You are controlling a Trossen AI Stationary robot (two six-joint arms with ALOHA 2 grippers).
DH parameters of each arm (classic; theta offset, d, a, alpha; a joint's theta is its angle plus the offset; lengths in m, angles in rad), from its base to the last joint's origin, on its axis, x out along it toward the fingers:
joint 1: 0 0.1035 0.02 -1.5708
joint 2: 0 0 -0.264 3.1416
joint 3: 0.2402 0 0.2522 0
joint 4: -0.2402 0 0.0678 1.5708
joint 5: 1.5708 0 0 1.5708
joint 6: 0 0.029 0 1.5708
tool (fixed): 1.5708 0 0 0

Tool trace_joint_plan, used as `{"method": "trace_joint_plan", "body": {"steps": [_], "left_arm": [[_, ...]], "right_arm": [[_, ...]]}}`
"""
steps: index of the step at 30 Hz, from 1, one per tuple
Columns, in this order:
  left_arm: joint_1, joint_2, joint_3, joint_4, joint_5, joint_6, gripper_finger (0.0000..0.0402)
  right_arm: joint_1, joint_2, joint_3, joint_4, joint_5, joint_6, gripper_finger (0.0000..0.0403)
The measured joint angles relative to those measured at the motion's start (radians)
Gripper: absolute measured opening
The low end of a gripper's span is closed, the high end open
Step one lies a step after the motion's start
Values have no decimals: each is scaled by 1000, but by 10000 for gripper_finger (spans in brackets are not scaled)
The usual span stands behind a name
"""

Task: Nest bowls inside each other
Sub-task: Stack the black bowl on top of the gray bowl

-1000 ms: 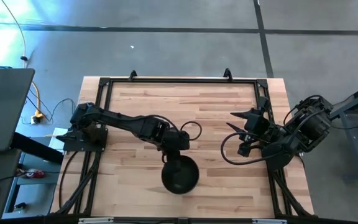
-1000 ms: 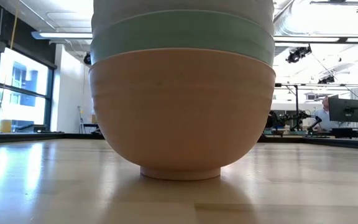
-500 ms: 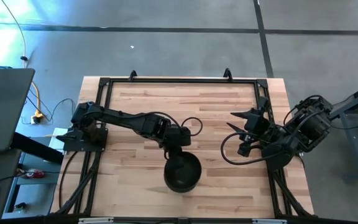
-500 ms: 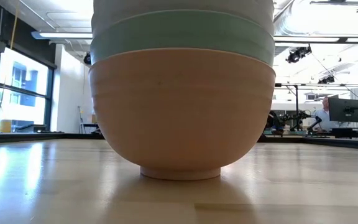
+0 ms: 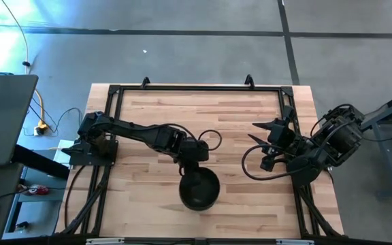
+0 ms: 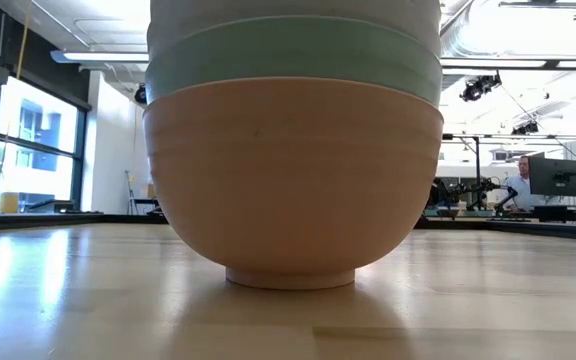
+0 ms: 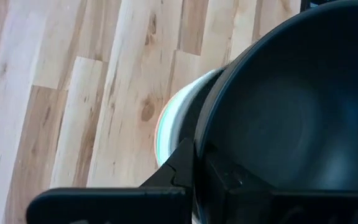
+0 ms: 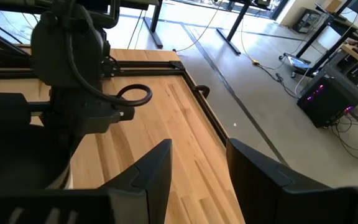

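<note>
A stack of bowls stands near the table's near edge, seen close up in the low view: a peach-orange bowl point(image 6: 293, 180) rests on its foot, with a mint green bowl point(image 6: 293, 60) and a white bowl point(image 6: 293, 12) nested in it. A black bowl point(image 5: 198, 189) is held over the stack and hides it from above. My left gripper point(image 5: 192, 155) is at the black bowl's far rim, shut on it. White, mint and peach rims point(image 7: 166, 124) show beneath the black bowl in the left wrist view. My right gripper point(image 5: 256, 133) waits open at the table's right side. My left gripper holds the black bowl by its far rim point(image 7: 199, 152), with one finger point(image 7: 232, 180) inside the bowl and the other finger point(image 7: 178, 168) outside its wall. The fingers come from above and the far side, pointing down. The bowl is held upright above the stack.
Bare wood lies to the left, right and far side of the stack. A black metal frame point(image 5: 196, 87) runs along the table's far, left and right edges. My right gripper point(image 8: 197, 180) looks past its fingers at the left arm point(image 8: 73, 74). A person point(image 6: 521, 185) sits in the room beyond.
My left gripper and the black bowl have shifted a little toward the table's right and far side, then held still. The stack under the bowl has stayed where it was.
</note>
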State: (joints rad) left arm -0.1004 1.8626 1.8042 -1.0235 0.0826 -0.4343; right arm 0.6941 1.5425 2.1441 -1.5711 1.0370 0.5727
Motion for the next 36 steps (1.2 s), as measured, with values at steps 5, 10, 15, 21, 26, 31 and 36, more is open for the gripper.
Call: {"method": "trace_joint_plan", "body": {"steps": [5,10,15,21,26,31,36], "left_arm": [[-2,0,0,-4,0,0,0],[-3,16,1,-10,0,0,0],[-13,62,0,-17,11,5,0],[-13,76,0,-17,21,9,0],[-4,76,0,-50,4,3,0],[-4,75,1,-76,-11,1,0],[-2,75,2,-93,-20,-7,0]], "right_arm": [[0,0,0,0,0,3,147],[0,0,0,0,0,13,147],[0,0,0,0,0,14,147],[0,0,0,0,-1,13,147],[0,0,0,0,-13,13,147],[0,0,0,0,-16,5,147],[0,0,0,0,-16,3,147]]}}
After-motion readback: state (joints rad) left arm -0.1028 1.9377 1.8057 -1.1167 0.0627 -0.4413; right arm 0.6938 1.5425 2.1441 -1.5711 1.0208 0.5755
